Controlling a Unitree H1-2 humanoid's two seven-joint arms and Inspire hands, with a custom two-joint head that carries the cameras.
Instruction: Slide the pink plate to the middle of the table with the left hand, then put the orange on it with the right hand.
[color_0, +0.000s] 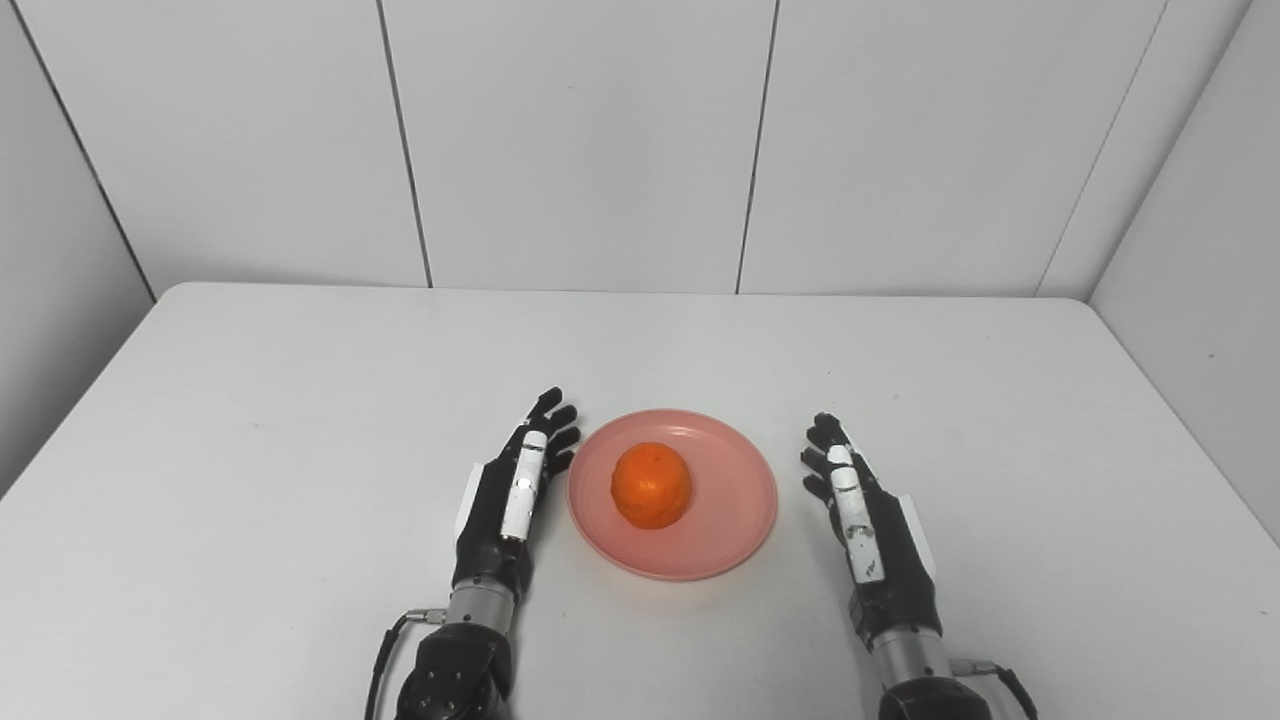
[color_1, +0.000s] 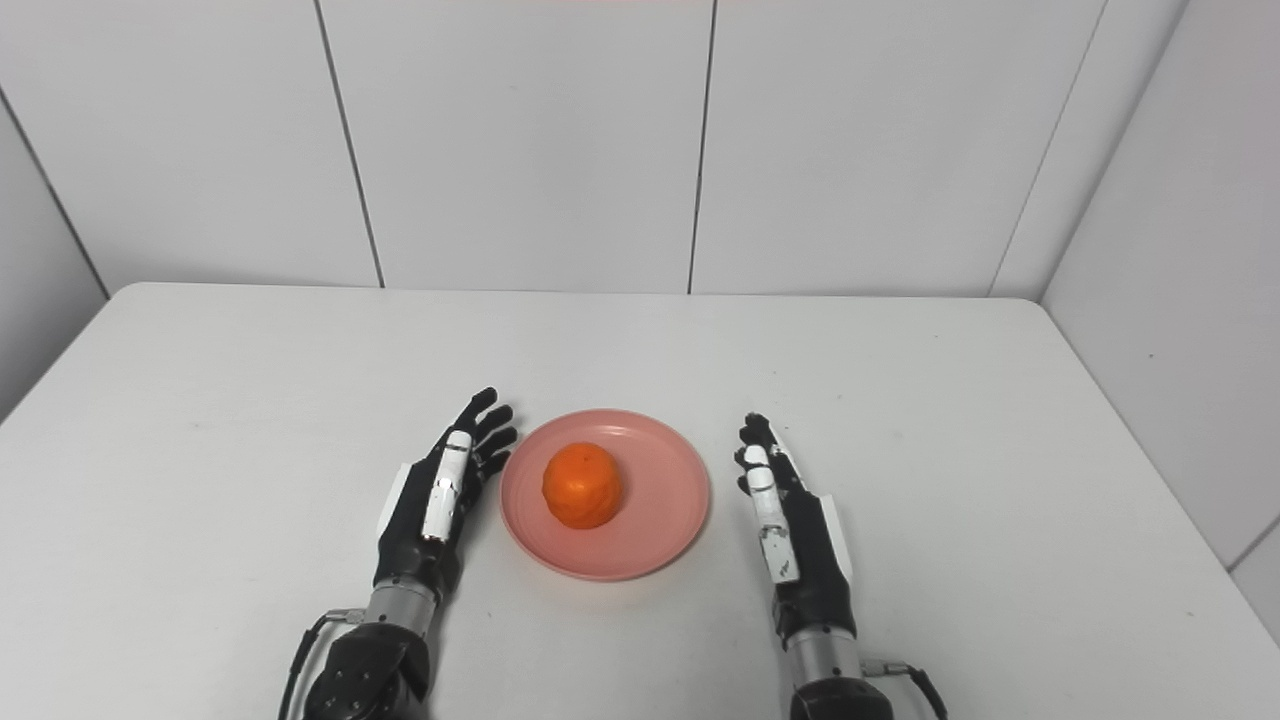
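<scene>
A pink plate (color_0: 735, 510) lies on the white table (color_0: 300, 400), near its front middle. An orange (color_0: 651, 485) rests on the plate, slightly left of its centre. My left hand (color_0: 510, 495) stands edge-up just left of the plate, fingers straight and apart, open and empty, its fingertips close to the rim. To the right of the plate my right hand (color_0: 865, 515) is also open and empty, with a small gap to the plate's rim. In the right eye view the plate (color_1: 660, 525), orange (color_1: 582, 485), left hand (color_1: 435, 500) and right hand (color_1: 785, 520) show the same layout.
White panelled walls (color_0: 580, 140) stand behind the table and along both sides. The table's far edge runs along the back wall, with rounded corners.
</scene>
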